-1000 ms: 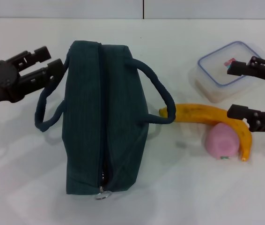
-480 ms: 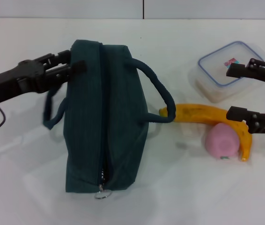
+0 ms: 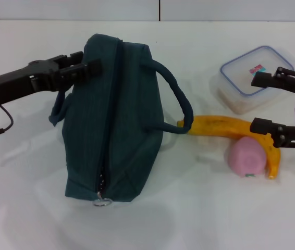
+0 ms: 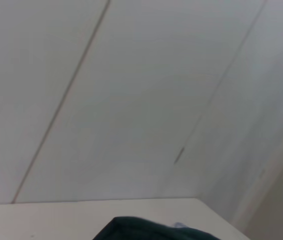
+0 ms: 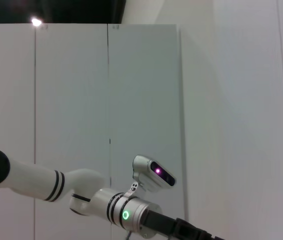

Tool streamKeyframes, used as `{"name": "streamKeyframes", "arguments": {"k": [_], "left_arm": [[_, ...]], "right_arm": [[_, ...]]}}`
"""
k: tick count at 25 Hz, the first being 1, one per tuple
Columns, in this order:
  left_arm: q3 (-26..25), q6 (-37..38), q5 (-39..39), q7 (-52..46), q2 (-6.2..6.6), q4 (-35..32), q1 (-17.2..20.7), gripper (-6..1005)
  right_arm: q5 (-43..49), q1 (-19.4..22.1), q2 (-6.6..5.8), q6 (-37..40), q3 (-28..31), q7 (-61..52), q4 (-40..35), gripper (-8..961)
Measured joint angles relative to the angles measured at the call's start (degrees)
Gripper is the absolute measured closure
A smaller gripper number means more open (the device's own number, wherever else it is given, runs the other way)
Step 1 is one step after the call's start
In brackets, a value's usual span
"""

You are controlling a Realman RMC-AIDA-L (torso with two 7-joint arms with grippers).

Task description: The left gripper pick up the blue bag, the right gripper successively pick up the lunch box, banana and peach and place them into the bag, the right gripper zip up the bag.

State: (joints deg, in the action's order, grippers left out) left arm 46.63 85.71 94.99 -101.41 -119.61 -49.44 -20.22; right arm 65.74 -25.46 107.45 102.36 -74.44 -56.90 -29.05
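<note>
White tabletop (image 3: pixel 199 208) supports all items. Left gripper (image 3: pixel 80 70) is clamped on the near handle of the blue bag (image 3: pixel 113 120), whose zipped top faces up and tilts beneath the fingers. Right gripper (image 3: pixel 265 101) hovers with jaws apart; the lunch box (image 3: pixel 241 83) lies just beyond it, the banana (image 3: pixel 225 126) and peach (image 3: pixel 246 157) just below.

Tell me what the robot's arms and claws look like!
Both claws are black, each with two bar-shaped fingers. The left gripper sits on a silver wrist, with a thin black cable looping beneath it. The right gripper is black too. The right wrist view shows the left arm: white with black rings and a green light.
</note>
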Motion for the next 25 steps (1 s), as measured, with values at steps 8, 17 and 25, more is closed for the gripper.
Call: {"name": "streamKeyframes", "arguments": {"k": [8, 17, 25], "left_arm": [[-0.04, -2.78, 0.65, -1.72, 0.17, 0.79, -0.75, 267], [0.47, -2.94, 1.16, 0.97, 0.41, 2.73, -2.58, 468], [0.40, -2.93, 1.06, 1.11, 0.77, 2.75, -3.15, 788]], "right_arm": [[0.02, 0.48, 0.26, -1.13, 0.00, -0.21, 0.13, 139], [-0.07, 2.89, 2.90, -1.66, 2.99, 1.91, 1.60, 139], [-0.90, 3.37, 6.63, -3.39, 9.08, 2.75, 6.85, 140]]}}
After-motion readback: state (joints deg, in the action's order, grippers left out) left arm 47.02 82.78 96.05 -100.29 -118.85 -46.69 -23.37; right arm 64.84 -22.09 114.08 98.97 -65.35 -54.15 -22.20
